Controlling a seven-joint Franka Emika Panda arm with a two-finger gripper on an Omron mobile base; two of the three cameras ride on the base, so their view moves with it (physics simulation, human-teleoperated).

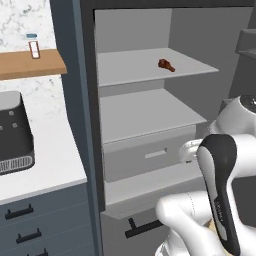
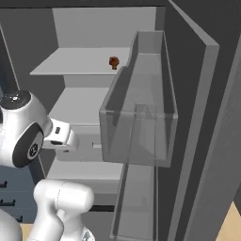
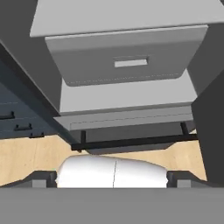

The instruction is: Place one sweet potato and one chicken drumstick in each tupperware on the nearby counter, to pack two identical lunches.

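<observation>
Up on the top fridge shelf (image 1: 150,67), at about 1 o'clock in the left base view, one dark reddish-brown chicken drumstick (image 1: 166,65) is lying alone, close to the shelf's front edge; in the right base view it is showing at 12 o'clock, just beside the clear door bin (image 2: 141,117). Pincer (image 3: 112,180) is sitting wide open with nothing in it, tips showing far apart at 6 o'clock in the hand view, pointing down at the grey fridge drawer (image 3: 127,59) and the wood floor, well below the drumstick. Desk (image 1: 45,165) is running off at 9 o'clock in the left base view with a dark toaster (image 1: 14,132) on it; can't tell from these frames where the tupperware or sweet potatoes are. My read: we're sitting at the fetch step for this drumstick, reach not yet started. Next move is calling for raising the hand to top-shelf height, reaching just over the shelf's front edge, squaring the open tips across the meaty part, closing, then carrying it out clear of the door bin and over to the desk.
</observation>
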